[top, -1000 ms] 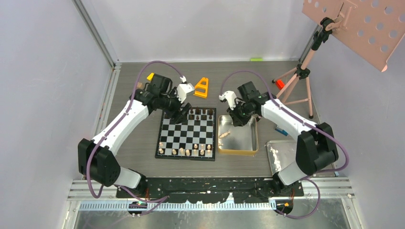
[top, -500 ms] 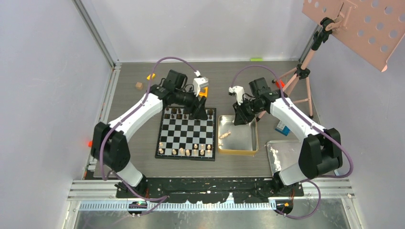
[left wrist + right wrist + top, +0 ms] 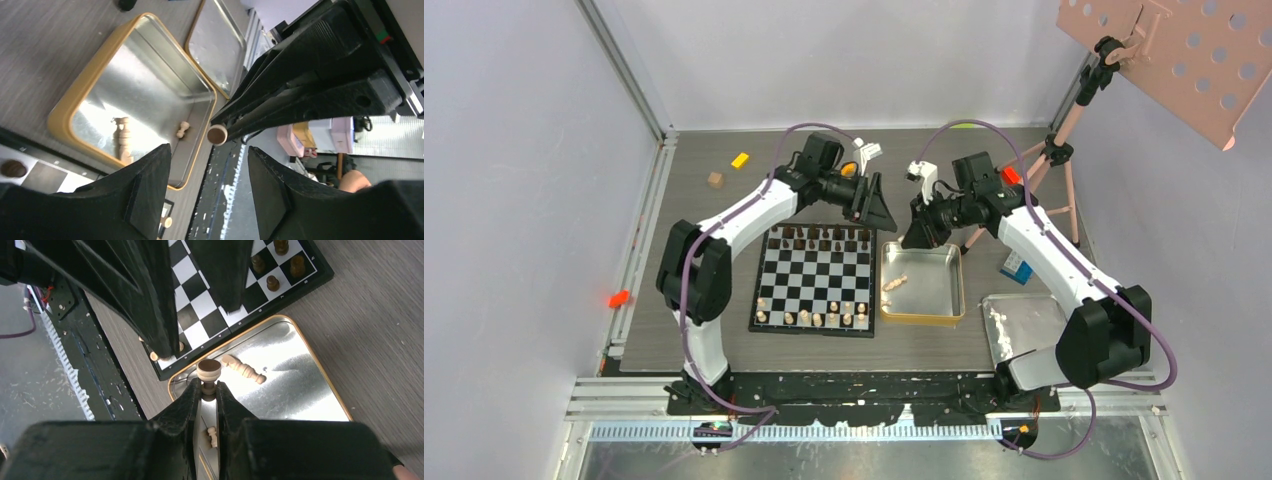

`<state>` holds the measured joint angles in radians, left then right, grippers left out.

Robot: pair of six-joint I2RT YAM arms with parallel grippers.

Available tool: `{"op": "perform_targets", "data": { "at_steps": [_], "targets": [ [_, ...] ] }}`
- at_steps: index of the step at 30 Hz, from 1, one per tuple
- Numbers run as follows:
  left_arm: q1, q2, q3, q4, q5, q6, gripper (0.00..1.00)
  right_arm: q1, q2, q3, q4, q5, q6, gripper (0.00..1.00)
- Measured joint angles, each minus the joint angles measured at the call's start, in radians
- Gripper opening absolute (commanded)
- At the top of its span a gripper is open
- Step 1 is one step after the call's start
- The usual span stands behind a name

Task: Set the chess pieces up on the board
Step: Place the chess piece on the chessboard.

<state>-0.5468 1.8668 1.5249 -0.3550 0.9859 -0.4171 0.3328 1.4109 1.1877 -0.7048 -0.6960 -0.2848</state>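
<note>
The board point(image 3: 814, 280) carries dark chess pieces point(image 3: 824, 235) along its far row and pale ones point(image 3: 814, 318) along its near row. My right gripper point(image 3: 914, 235) point(image 3: 209, 385) hangs over the gold tin's far left corner. It is shut on a pale chess piece point(image 3: 209, 371) point(image 3: 217, 135), whose brown felt base points toward the left gripper. My left gripper point(image 3: 882, 215) point(image 3: 209, 155) faces it a short way off, open, with nothing between its fingers point(image 3: 150, 185). Two more pale pieces point(image 3: 124, 137) point(image 3: 243, 368) lie in the tin.
The gold tin point(image 3: 954, 290) sits right of the board, with a silver tray point(image 3: 1014, 320) to its right. A wooden cube point(image 3: 715, 180) and a yellow block point(image 3: 740, 159) lie at the far left. A tripod point(image 3: 1044, 170) and a blue box point(image 3: 1016, 268) stand on the right.
My left arm swung right from the board's far row to face the right gripper, its jaws narrowing somewhat. The right gripper rose toward the tin's far edge with the piece.
</note>
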Motion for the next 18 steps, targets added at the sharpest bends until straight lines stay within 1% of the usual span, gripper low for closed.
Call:
{"op": "perform_targets", "data": {
  "at_steps": [8,13,18],
  "targets": [
    [-0.025,0.066,0.021,0.064,0.071,-0.164,0.55,0.0,-0.004,0.009,0.028,-0.008,0.046,0.1],
    [-0.025,0.084,0.021,0.105,0.105,-0.238,0.49,0.0,-0.008,0.009,0.035,-0.006,0.06,0.1],
    [-0.023,0.105,0.02,0.186,0.145,-0.322,0.4,-0.002,-0.011,0.009,0.042,-0.001,0.063,0.1]
  ]
}}
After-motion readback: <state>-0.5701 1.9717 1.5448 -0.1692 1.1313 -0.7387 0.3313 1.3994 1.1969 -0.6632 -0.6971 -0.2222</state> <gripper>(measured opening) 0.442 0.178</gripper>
